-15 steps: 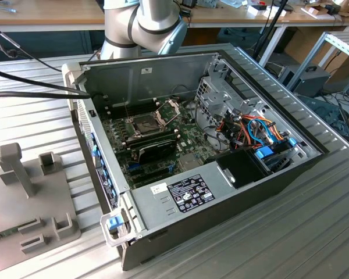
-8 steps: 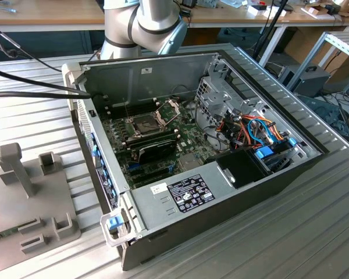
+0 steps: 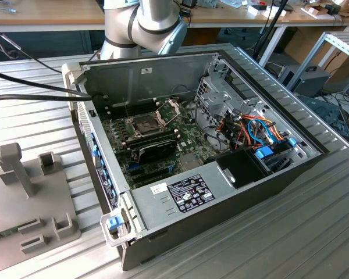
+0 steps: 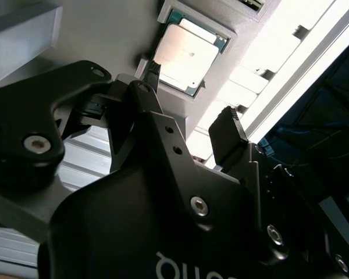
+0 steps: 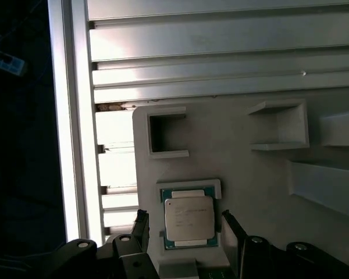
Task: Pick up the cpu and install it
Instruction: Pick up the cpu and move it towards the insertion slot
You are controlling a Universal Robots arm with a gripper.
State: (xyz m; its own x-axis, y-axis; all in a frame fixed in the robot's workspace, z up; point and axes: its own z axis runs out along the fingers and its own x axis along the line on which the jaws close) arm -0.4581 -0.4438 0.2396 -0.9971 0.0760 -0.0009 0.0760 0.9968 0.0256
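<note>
The small square silvery-grey cpu (image 5: 188,218) lies flat in a pocket of the pale grey holder plate (image 5: 256,174); the print on its lid is too faint to read. The black gripper (image 5: 186,229) hangs over it, fingers (image 5: 141,225) spread, one on each side, pinching nothing. In the exterior view the plate sits at eight o'clock from the open dark computer case (image 3: 221,192).

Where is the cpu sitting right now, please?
In the first wrist view, the cpu sits in a shallow recess of the grey holder plate, near the open gripper.
</note>
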